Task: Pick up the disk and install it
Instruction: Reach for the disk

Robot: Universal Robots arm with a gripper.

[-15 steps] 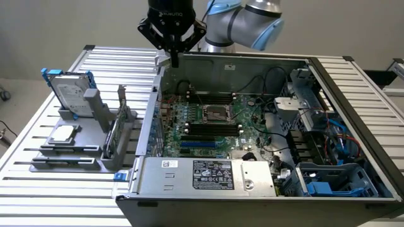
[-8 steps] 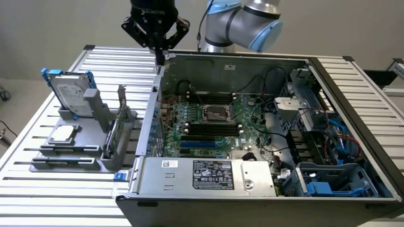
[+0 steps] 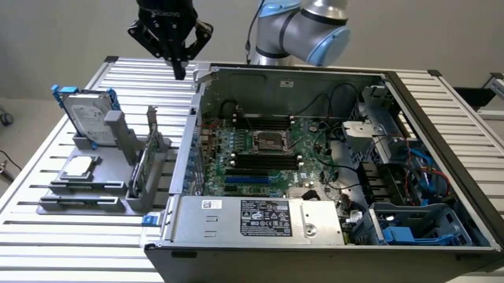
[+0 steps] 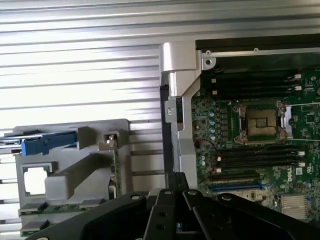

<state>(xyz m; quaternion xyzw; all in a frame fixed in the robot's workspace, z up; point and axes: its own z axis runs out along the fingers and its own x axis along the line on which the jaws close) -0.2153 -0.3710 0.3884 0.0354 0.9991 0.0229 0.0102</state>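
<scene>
The disk (image 3: 85, 112), a silver-grey drive with a white label and blue side rails, stands upright in a grey holder (image 3: 118, 177) at the exterior view's left. From above, the wrist view shows the disk (image 4: 50, 144) edge-on, with its blue rail facing the camera. My gripper (image 3: 179, 72) hangs above the back left corner of the open computer case (image 3: 197, 106), to the right of the disk and well higher. Its black fingers (image 4: 167, 192) are shut, with nothing between them.
A small flat silver processor (image 3: 79, 167) lies in the same holder, in front of the disk. The case shows the motherboard (image 3: 268, 153), a power supply (image 3: 260, 218) at the front and a blue-lined drive bay (image 3: 409, 227) at the right. Everything rests on a slatted metal table (image 3: 47, 236).
</scene>
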